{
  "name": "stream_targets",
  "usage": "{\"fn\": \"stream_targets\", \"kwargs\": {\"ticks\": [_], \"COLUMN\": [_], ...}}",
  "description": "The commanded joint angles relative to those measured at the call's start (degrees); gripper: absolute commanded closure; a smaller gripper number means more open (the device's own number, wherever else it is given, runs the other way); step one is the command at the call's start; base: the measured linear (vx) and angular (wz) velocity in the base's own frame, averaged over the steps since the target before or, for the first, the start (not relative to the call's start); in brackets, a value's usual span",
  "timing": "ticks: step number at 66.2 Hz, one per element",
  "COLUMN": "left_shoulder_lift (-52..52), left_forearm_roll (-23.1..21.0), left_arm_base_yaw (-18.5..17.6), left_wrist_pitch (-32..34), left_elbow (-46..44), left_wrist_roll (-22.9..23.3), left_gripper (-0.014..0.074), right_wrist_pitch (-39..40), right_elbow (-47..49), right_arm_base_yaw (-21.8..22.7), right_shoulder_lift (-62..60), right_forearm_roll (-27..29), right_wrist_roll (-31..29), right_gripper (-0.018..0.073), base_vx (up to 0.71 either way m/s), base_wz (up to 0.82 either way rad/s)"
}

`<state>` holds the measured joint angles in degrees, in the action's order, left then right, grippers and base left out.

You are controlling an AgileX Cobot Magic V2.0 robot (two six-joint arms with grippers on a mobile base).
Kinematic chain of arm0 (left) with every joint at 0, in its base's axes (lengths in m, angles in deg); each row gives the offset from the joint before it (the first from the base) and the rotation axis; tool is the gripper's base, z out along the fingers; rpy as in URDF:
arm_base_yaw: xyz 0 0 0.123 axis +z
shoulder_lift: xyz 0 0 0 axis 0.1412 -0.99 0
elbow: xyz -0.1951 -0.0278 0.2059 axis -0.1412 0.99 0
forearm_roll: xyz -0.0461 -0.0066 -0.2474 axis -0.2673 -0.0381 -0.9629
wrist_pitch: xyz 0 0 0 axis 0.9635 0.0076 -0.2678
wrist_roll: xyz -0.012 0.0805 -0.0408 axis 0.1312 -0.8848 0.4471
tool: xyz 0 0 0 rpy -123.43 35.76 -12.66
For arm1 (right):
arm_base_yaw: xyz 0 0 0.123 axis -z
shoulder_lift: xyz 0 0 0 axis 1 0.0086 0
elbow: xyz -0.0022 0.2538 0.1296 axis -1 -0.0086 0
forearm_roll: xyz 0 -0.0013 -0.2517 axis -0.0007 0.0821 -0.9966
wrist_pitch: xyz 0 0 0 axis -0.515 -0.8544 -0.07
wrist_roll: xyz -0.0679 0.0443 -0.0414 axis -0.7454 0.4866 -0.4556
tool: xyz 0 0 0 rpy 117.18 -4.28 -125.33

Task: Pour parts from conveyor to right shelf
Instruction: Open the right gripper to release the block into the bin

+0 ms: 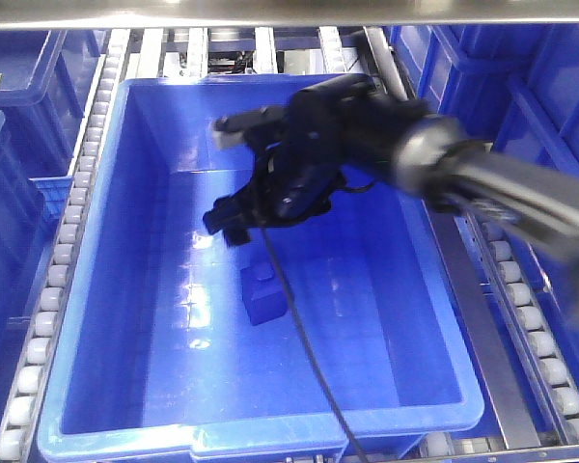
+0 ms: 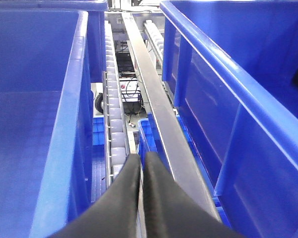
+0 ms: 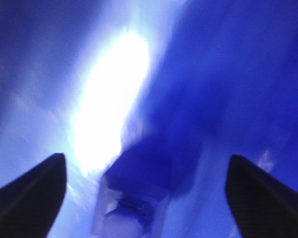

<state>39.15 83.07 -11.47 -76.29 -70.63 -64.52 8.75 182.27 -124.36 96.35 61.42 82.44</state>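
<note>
The small blue block [image 1: 262, 294] with a stud on top lies on the floor of a large blue crate [image 1: 125, 289] that sits on the roller shelf [image 1: 63, 251]. My right gripper [image 1: 234, 224] hangs open inside the crate, just above and behind the block, touching nothing. In the right wrist view the blurred block [image 3: 136, 191] lies between the wide-apart fingertips [image 3: 35, 191]. My left gripper [image 2: 141, 163] is shut and empty, pointing along a steel rail [image 2: 154, 99] between two crates. Conveyor rollers are in view.
More blue crates stand left [image 1: 10, 87] and right [image 1: 540, 77] of the middle crate. Roller tracks [image 1: 526, 318] and steel rails run between them. A black cable [image 1: 304, 357] hangs from my right arm across the crate. Equipment shows below the shelf [image 2: 126, 89].
</note>
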Motion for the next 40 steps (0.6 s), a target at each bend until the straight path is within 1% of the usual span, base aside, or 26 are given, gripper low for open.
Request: {"fn": "stream_targets", "kwargs": {"ticks": [1,11,17,20,22,27,29,40], "left_shoulder_lift": [0.7,0.7,0.7,0.7,0.7,0.7,0.7,0.7], "left_forearm_roll": [-0.5,-0.5,-0.5,-0.5,-0.5,-0.5,-0.5,-0.5], "left_arm_base_yaw": [-0.3,-0.3,-0.3,-0.3,-0.3,-0.3,-0.3,-0.3], "left_wrist_pitch": [4.2,4.2,4.2,4.2,4.2,4.2,4.2,4.2], "left_elbow": [-1.1,-1.1,-1.1,-1.1,-1.1,-1.1,-1.1,-1.1], "left_wrist_roll": [0.5,0.5,0.5,0.5,0.5,0.5,0.5,0.5], "left_gripper": [0.0603,0.0603,0.0603,0.0603,0.0603,0.0603,0.0603,0.0603], "right_wrist_pitch": [6.8,15.0,20.3,22.5,24.2,27.5,28.6,33.5], "right_elbow": [-3.4,-14.0,-21.4,-25.3,-28.2,-33.7,-36.4,-48.2], "right_arm_base_yaw": [0.4,1.0,1.3,1.6,1.9,2.0,2.0,2.0], "right_shoulder_lift": [-7.8,-16.1,-22.1,-25.1,-27.6,-33.1,-35.3,-48.2], "right_forearm_roll": [-0.6,-1.9,-2.9,-2.9,-2.9,-4.5,-5.4,-10.6], "right_wrist_roll": [0.0,-0.4,-0.3,-0.3,-0.3,-0.3,-0.3,0.3], "right_gripper": [0.0021,0.0102,0.0202,0.0281,0.0350,0.0500,0.0574,0.0568], "base_vx": [0.00,0.00,0.00,0.00,0.00,0.00,0.00,0.00], "base_wz": [0.00,0.00,0.00,0.00,0.00,0.00,0.00,0.00]}}
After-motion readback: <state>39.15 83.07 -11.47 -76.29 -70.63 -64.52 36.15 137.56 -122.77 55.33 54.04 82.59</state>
